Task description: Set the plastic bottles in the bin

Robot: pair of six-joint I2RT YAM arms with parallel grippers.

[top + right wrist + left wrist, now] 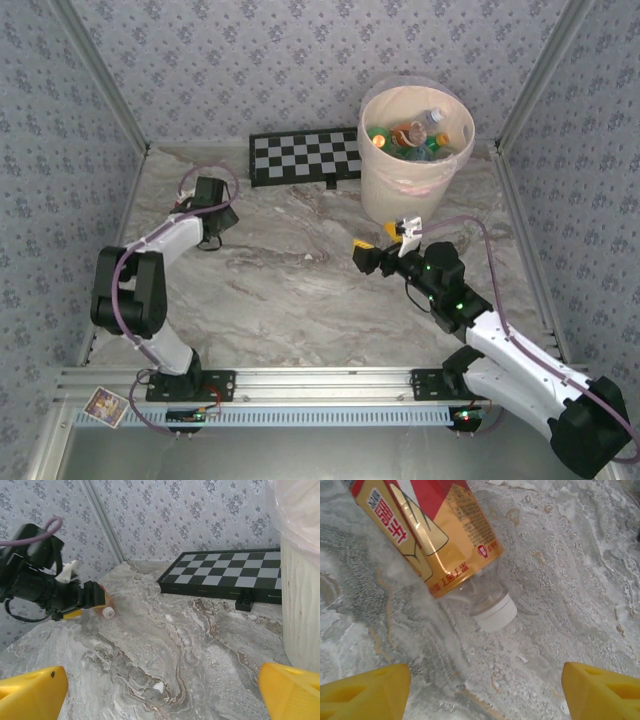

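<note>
The bottle (432, 535) lay on the table (570, 555) just ahead of the left gripper (482, 685), cap (495, 614) toward it and long axis running away, that gripper's jaws apart and empty; the right gripper (160, 692), also spread and empty, sat well apart by the bin (400, 190).

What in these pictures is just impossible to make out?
- Left wrist view: the red-and-gold bottle runs off the top edge, base unseen.
- Top view: the left gripper hides that bottle.
- Top view: the bin wall and top bottles hide any beneath, so no count.

Bottle (432, 535) glossy clear plastic; table (570, 580) matt, marbled; bin (400, 190) ribbed plastic.
</note>
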